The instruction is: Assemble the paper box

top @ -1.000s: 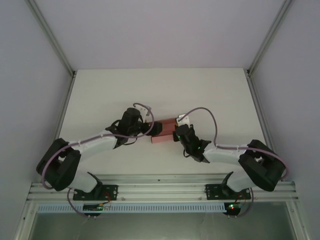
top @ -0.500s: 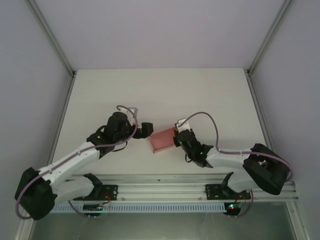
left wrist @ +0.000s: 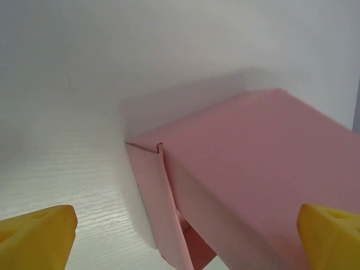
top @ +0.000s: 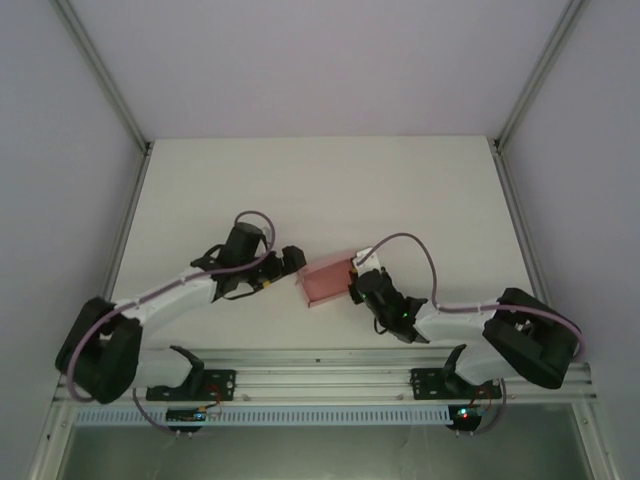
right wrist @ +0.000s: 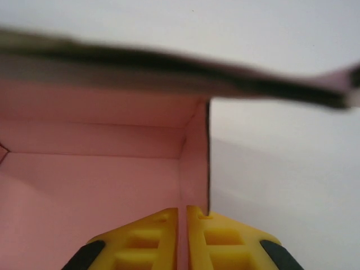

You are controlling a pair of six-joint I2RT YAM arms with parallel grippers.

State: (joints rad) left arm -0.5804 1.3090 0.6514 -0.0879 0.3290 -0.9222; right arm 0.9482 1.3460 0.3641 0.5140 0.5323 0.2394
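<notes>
The pink paper box [top: 325,284] sits at the table's middle, near the front, folded into a small open box. My left gripper [top: 291,262] is at its left end, open wide. In the left wrist view the yellow fingertips [left wrist: 39,236] stand far apart, with the box's [left wrist: 253,163] corner and a loose end flap ahead of them. My right gripper [top: 356,284] is at the box's right side. In the right wrist view its fingers [right wrist: 181,216] are shut on the thin side wall of the box [right wrist: 95,174], whose inside shows.
The white table [top: 320,190] stretches bare behind the box. An aluminium rail [top: 320,372] with both arm bases runs along the near edge, and pale enclosure walls close the sides. A blurred card edge [right wrist: 169,67] crosses the top of the right wrist view.
My left gripper drew back left from the box, then returned close to its left end, staying open. The right gripper shifted down with the box, which now shows its open inside.
</notes>
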